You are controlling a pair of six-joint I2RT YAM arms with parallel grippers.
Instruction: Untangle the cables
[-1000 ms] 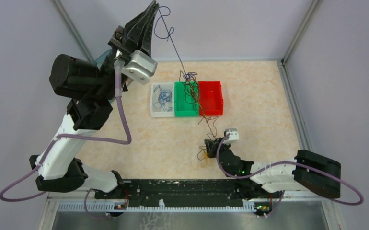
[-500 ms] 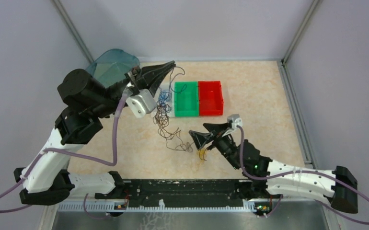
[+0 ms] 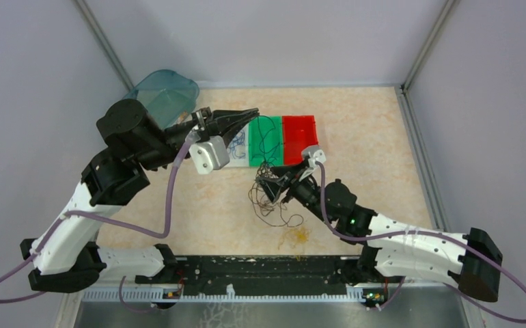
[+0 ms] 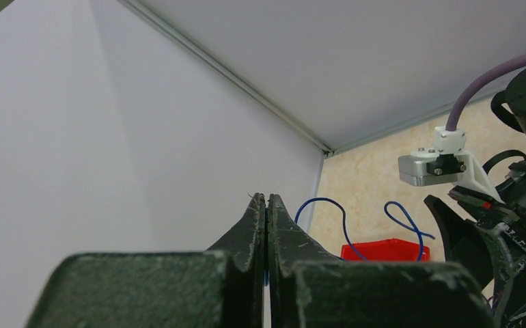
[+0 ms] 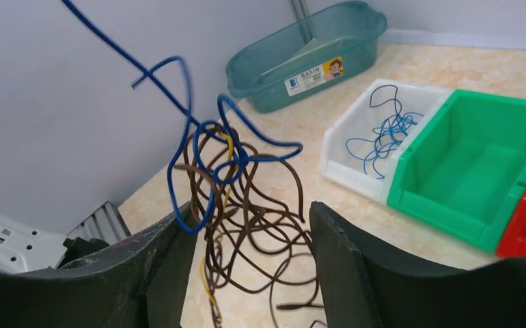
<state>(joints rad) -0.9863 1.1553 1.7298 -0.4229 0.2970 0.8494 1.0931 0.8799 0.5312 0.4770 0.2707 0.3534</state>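
Tangled cables [image 5: 236,160], thin blue loops among curly brown strands

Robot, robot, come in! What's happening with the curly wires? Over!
Left gripper shut on blue cable, tangle hanging. Right gripper open, jaws either side of tangle. Brown and yellow strands knotted in. Nothing blocking.

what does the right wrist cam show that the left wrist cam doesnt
Only the right wrist view: the brown and yellow tangle hanging between the open right jaws, the teal basin, the white bin with blue strands in it, and the green bin.
Only the left wrist view: the left jaws pressed shut, and the right arm's wrist camera.
Both: the blue cable, the red bin and the table.
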